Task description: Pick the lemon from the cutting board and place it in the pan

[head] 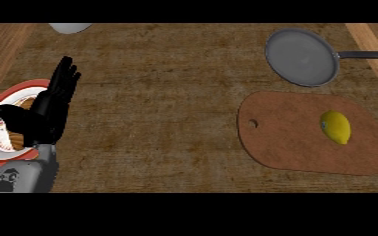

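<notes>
A yellow lemon [336, 126] lies on the right part of the brown cutting board [288, 140] at the lower right. Just above the board sits a grey pan [301, 57], empty, with its dark handle [358, 55] pointing right. My left hand [50, 105] rests open at the far left, fingers up, far from the lemon. My right hand does not show in the head view.
A red-rimmed white plate [18, 94] lies at the left edge, partly hidden behind my left hand. A white round object [70, 27] is cut off at the top left. Wooden strips border the counter at both top corners.
</notes>
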You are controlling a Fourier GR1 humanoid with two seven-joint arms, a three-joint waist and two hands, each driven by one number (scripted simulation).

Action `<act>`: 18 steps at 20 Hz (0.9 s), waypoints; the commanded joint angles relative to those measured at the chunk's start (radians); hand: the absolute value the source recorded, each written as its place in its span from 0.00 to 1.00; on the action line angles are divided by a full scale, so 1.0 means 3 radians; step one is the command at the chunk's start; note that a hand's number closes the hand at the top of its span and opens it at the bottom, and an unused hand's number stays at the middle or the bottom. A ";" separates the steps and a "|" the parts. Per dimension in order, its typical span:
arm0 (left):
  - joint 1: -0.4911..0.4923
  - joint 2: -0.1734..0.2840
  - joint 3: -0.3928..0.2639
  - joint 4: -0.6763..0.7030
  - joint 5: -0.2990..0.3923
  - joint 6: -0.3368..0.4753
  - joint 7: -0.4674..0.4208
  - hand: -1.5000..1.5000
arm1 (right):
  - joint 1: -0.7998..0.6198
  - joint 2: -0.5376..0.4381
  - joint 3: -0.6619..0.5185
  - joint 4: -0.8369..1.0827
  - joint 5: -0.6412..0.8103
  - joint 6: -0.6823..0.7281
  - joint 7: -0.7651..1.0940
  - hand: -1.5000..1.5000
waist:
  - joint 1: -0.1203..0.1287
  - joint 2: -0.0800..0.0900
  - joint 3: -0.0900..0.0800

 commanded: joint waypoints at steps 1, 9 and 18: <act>-0.0091 -0.0075 -0.0020 0.0141 -0.0019 -0.0023 -0.0085 0.50 | -0.0095 -0.0591 -0.0121 0.0403 0.0284 0.0331 -0.0320 0.00 | 0.0051 0.0002 -0.0009; -0.0068 -0.0086 0.0012 0.0191 -0.0049 -0.0075 -0.0085 0.50 | -0.0175 -0.1320 -0.0015 0.0231 0.0601 0.0632 0.0000 0.00 | 0.0051 -0.0018 -0.0015; -0.0299 -0.0050 0.0141 0.0236 -0.0105 -0.0190 0.0060 0.50 | -0.0859 -0.0930 0.0211 -0.0102 0.0825 0.0483 0.0649 0.00 | 0.0063 -0.0017 -0.0015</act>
